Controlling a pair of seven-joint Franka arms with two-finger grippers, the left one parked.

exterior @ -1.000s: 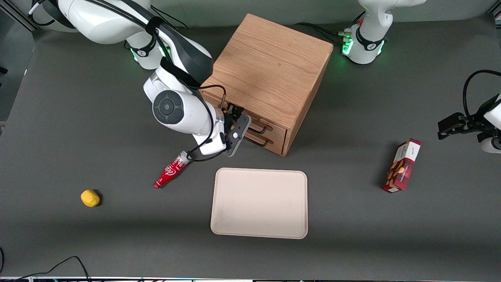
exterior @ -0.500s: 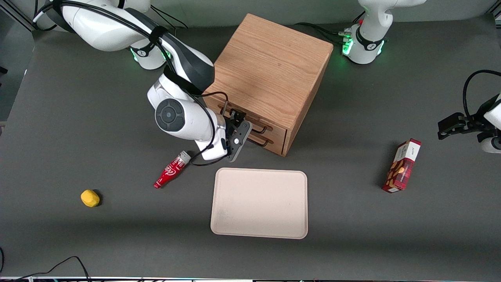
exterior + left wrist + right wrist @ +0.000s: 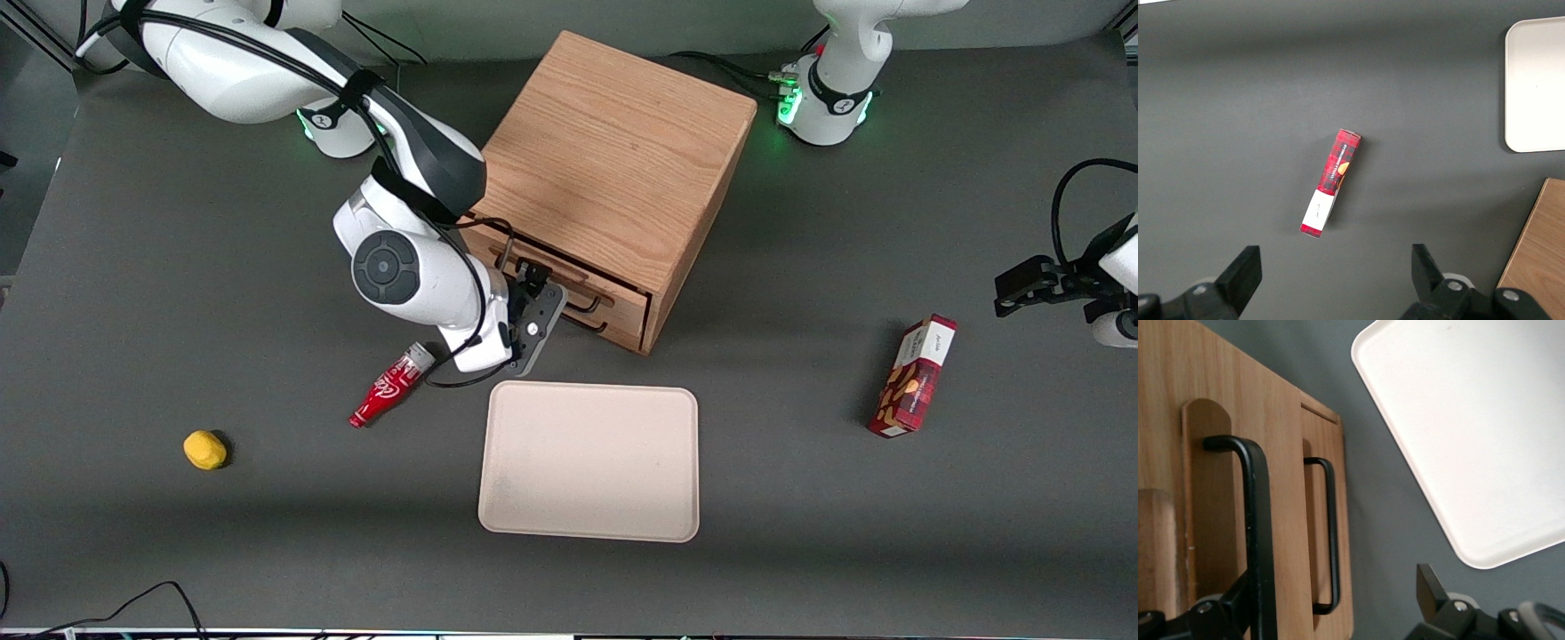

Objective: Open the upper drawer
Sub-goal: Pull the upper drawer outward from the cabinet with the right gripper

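The light-oak cabinet (image 3: 613, 151) stands at the table's middle, its two drawers facing the tray. The upper drawer (image 3: 625, 300) with its black wire handle (image 3: 594, 300) sits slightly out of the cabinet. In the right wrist view its front (image 3: 1281, 453) stands nearer than the bottom drawer (image 3: 1343, 573). My right gripper (image 3: 533, 277) is in front of the upper drawer, open. The upper handle (image 3: 1258, 520) runs just inside one finger (image 3: 1228, 613), and the other finger (image 3: 1430, 587) is far off it. The bottom drawer's handle (image 3: 1331, 540) is untouched.
A beige tray (image 3: 587, 462) lies nearer the front camera than the cabinet and shows in the right wrist view (image 3: 1471, 420). A red bottle (image 3: 387, 391) lies beside the gripper's wrist. A yellow lump (image 3: 204, 449) lies toward the working arm's end. A red box (image 3: 914, 375) lies toward the parked arm's.
My gripper and wrist have shifted a little toward the front camera, away from the cabinet. The upper drawer's front has come out slightly with them.
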